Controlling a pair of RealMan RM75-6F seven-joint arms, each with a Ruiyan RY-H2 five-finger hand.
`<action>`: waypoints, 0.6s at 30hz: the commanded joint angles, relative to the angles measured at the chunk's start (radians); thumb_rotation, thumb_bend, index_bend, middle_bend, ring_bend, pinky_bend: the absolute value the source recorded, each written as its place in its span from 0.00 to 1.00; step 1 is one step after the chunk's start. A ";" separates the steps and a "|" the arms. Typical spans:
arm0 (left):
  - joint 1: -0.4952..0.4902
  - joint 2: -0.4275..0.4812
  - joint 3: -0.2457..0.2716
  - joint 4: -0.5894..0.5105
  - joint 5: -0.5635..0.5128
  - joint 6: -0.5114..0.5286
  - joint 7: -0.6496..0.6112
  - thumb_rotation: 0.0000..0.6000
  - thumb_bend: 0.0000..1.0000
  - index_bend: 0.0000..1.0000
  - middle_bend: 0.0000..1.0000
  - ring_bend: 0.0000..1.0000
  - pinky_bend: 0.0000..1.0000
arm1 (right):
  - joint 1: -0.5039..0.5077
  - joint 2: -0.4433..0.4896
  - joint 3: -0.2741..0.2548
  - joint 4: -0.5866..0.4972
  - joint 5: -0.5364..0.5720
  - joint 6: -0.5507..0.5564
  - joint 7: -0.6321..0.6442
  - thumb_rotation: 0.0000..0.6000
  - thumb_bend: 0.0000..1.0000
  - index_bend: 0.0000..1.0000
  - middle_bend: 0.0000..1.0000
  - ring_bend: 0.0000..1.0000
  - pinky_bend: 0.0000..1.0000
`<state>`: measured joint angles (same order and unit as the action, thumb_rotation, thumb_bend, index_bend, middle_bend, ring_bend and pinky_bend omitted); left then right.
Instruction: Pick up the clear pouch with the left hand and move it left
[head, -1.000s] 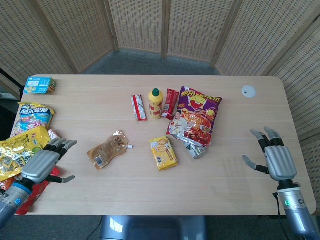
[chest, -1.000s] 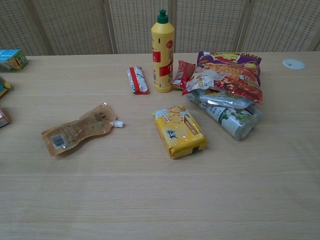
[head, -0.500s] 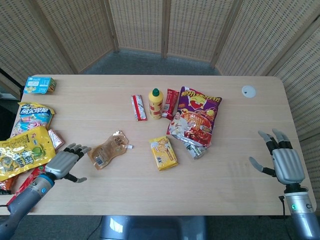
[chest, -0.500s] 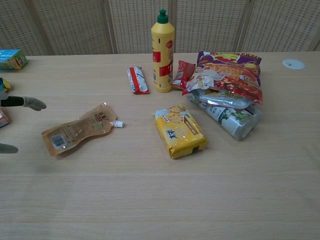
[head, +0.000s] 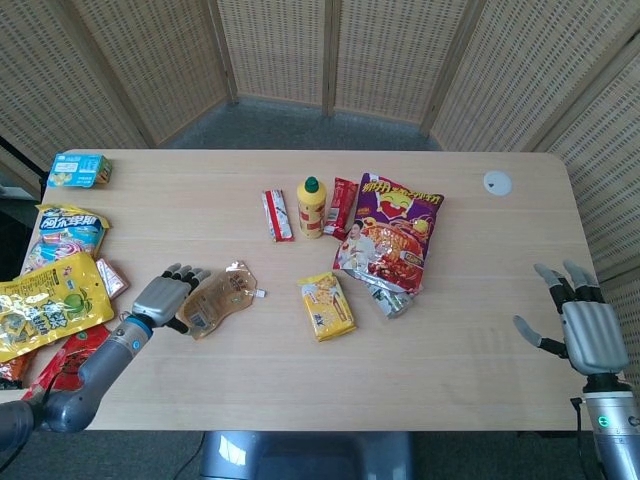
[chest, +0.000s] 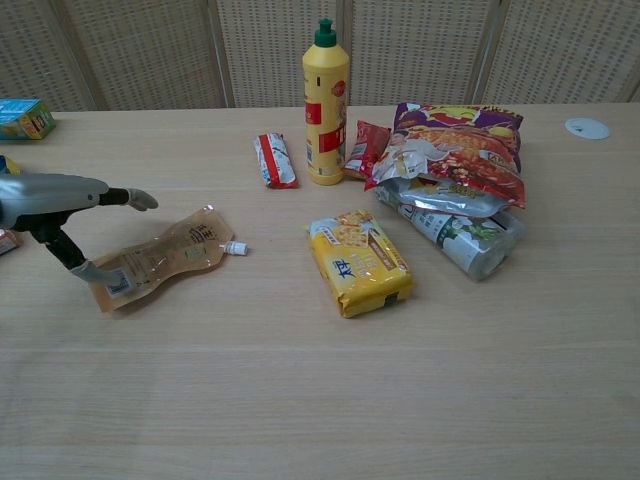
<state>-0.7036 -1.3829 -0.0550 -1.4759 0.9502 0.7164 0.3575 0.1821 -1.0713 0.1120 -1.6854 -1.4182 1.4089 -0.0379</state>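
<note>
With the left hand (head: 167, 297) spread and holding nothing at the lower-left end of the clear pouch (chest: 160, 259), lying flat left of centre on the table (head: 450, 360), the fingers should be lowered over that end and closed before lifting.

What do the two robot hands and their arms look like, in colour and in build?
Each robot hand has a silver-grey metal back and dark grey fingers with lighter tips: left robot hand, right robot hand. Below each sits a grey wrist with a ring, blue on the left and black on the right, and a small lit indicator. The arms are smooth grey tubes; a thin dark cable runs down beside the right wrist, and no sleeves show.
</note>
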 joint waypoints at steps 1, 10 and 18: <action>-0.018 -0.044 0.000 0.040 -0.027 0.007 0.017 0.76 0.22 0.00 0.00 0.00 0.00 | -0.005 0.007 0.002 -0.005 0.003 0.005 0.001 0.07 0.27 0.11 0.23 0.00 0.00; -0.028 -0.123 0.026 0.105 -0.037 0.035 0.053 0.81 0.22 0.00 0.00 0.00 0.00 | -0.009 0.012 0.005 -0.007 0.006 0.004 0.015 0.07 0.27 0.11 0.23 0.00 0.00; -0.025 -0.160 0.031 0.124 -0.024 0.076 0.073 0.94 0.22 0.00 0.04 0.00 0.00 | -0.017 0.013 0.006 0.002 0.003 0.010 0.039 0.07 0.27 0.11 0.23 0.00 0.00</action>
<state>-0.7293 -1.5414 -0.0242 -1.3529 0.9265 0.7908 0.4292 0.1661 -1.0590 0.1180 -1.6838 -1.4152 1.4187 0.0002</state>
